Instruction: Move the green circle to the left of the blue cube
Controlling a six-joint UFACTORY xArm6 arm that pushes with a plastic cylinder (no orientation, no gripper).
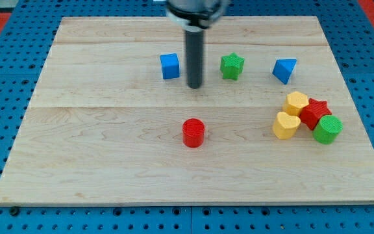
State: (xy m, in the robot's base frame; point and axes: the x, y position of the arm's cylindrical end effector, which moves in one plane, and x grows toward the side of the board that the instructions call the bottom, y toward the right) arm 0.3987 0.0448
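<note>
The green circle [327, 129] is not yet reached; my tip [194, 86] (no jaws fitted) is moving beside the blue cube [169, 66], so a long approach is needed.

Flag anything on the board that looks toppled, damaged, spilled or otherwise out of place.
Nothing stands out. Every block sits flat on the wooden board, intact. The green circle is bunched touching the red star, with two yellow blocks on the star's other side, at the view's right. My tip is moving between the blue cube and green star.
</note>
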